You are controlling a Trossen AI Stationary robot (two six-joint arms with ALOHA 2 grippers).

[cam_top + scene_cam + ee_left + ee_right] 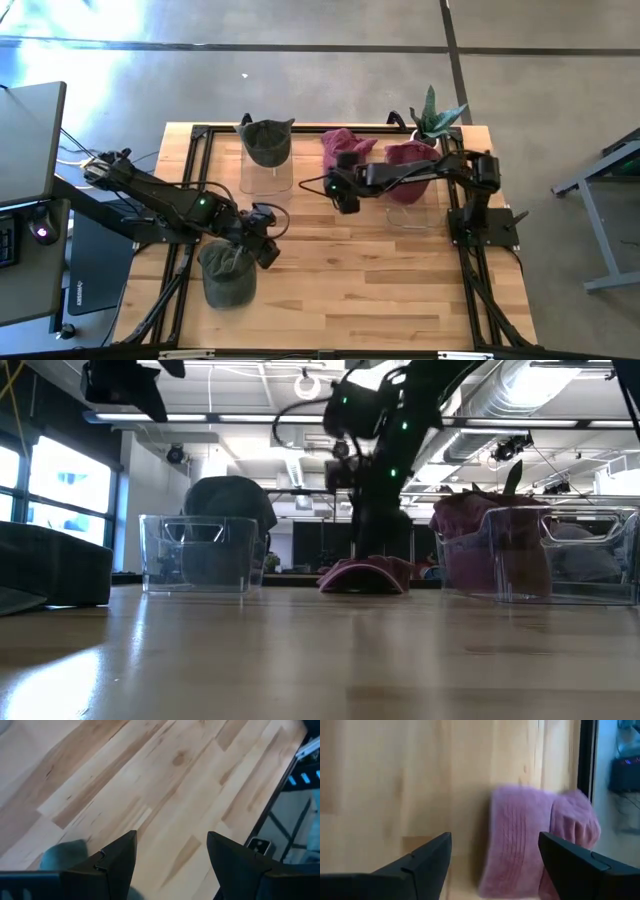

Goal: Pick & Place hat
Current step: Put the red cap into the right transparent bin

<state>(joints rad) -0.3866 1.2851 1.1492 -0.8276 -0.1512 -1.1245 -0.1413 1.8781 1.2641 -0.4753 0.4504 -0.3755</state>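
A maroon hat (pixel 345 148) lies on the table at the far middle, flat on the wood (pixel 365 575). My right gripper (pixel 345 198) hangs open just on its near side and above it, fingers slanting down; the hat (pixel 530 840) shows right of centre in the wrist view ahead of the open fingers (pixel 495 857). A grey-green hat (pixel 228 275) lies near the table's front left. My left gripper (pixel 266 245) stands open above the table beside that hat's right side. In the left wrist view a bit of the grey hat (pixel 65 857) shows beside the fingers (pixel 170 862).
A clear bin (pixel 267 170) at the far left holds a grey hat (pixel 267 140). A second clear bin (pixel 412 205) at the far right holds a maroon hat (pixel 412 160). A potted plant (pixel 435 115) stands at the far right corner. Bare wood lies across the near middle and right.
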